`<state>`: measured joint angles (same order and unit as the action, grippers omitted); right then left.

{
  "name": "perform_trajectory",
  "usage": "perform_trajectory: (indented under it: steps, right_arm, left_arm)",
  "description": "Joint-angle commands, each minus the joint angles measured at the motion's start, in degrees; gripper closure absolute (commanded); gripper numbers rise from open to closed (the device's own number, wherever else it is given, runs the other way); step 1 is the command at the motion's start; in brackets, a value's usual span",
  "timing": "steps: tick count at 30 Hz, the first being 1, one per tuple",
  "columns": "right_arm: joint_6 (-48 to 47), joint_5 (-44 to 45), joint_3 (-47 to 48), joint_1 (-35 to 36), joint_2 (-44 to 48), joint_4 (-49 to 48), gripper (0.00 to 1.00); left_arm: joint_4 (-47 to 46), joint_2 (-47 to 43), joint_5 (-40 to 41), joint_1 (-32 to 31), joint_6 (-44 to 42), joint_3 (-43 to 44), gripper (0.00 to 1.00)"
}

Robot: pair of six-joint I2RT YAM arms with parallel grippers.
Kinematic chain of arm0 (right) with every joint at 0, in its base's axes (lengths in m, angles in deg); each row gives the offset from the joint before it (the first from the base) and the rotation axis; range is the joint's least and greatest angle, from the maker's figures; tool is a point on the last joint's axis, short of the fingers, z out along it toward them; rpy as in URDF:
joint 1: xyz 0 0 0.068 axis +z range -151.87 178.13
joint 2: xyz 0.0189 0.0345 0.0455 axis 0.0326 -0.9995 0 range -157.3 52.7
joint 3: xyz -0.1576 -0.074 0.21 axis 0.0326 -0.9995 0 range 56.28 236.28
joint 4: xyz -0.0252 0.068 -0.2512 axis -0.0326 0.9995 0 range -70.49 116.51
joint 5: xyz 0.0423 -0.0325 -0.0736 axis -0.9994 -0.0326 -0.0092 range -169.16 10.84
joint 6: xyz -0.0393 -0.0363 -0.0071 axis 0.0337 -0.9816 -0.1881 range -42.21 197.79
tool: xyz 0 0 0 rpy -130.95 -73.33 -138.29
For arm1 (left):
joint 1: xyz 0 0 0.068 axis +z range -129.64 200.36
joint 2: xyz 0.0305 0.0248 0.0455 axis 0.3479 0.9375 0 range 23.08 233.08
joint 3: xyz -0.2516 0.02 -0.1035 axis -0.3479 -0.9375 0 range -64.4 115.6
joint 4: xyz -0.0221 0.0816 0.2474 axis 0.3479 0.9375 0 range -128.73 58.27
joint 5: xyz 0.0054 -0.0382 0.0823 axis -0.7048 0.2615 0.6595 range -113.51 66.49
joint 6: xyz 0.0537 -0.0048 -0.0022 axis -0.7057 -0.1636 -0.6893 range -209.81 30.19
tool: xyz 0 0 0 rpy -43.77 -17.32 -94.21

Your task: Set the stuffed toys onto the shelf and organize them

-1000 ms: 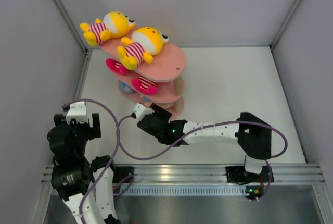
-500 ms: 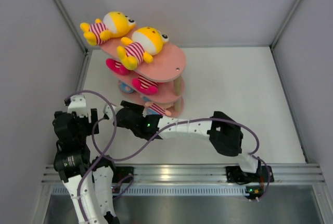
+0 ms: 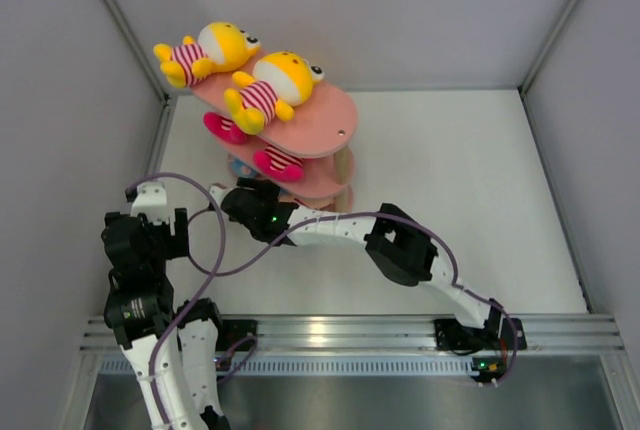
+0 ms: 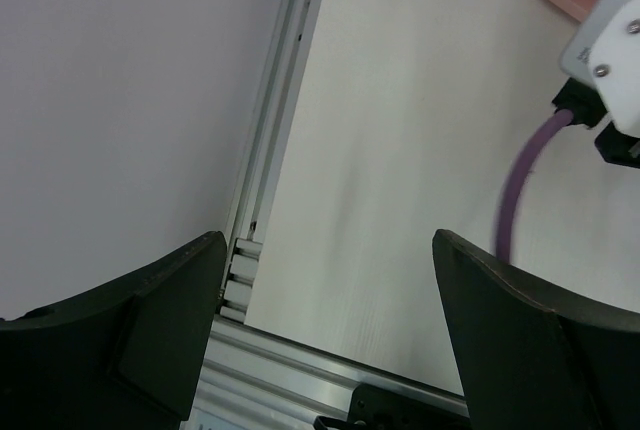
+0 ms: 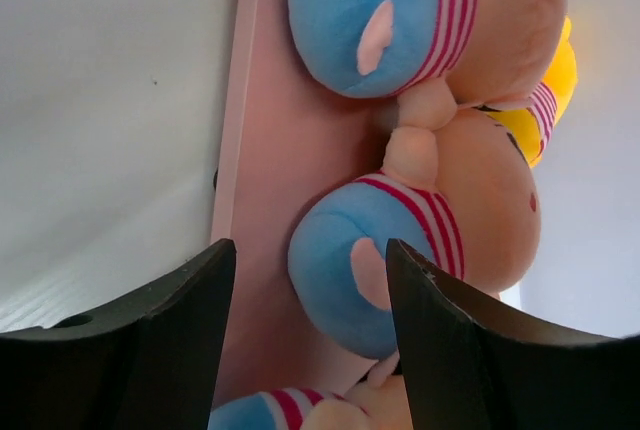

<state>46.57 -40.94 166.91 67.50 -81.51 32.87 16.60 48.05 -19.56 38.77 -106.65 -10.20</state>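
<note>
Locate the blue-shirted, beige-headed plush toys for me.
The blue-shirted plush toys lie on the pink stand's lowest board, at the far left of the table, directly ahead of the right arm's open fingers in the right wrist view.

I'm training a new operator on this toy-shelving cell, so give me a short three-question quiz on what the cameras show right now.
1. True or false: two yellow toys lie on the top board of the shelf.
2. The plush toys just ahead of the right hand wear mainly which colour? A blue, B green, C black.
3. Fill in: the left hand is ___ and holds nothing.
Key: 1 true; 2 A; 3 open.
</note>
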Motion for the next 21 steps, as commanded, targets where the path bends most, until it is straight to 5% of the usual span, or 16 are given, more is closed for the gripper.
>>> perform_trajectory:
  steps: [1, 9, 14, 17, 21]
  right_arm:
    - [-3.3, 2.8, 3.7, -0.8, -2.5, 1.4, 0.38]
    - [-6.9, 6.5, 4.2, -1.3, -5.5, 0.3, 0.44]
    - [-6.5, 7.0, 4.2, -1.5, -6.7, -1.6, 0.71]
    - [-5.8, 7.1, 5.1, -2.1, -6.7, -3.7, 1.00]
    - [-5.8, 5.1, 5.0, -2.3, -6.2, -8.3, 1.00]
  left_arm:
    - [-3.3, -0.4, -3.2, -0.2, -0.5, 0.1, 0.10]
    - [-3.3, -0.5, -3.7, -0.3, -1.2, -0.2, 0.10]
    - [-3.3, -0.5, -5.3, -0.3, -1.4, -0.1, 0.10]
    - [-3.2, -0.4, -5.8, -0.3, -1.4, 0.3, 0.10]
    - [-2.8, -0.3, -6.0, -0.3, -1.6, 0.9, 0.10]
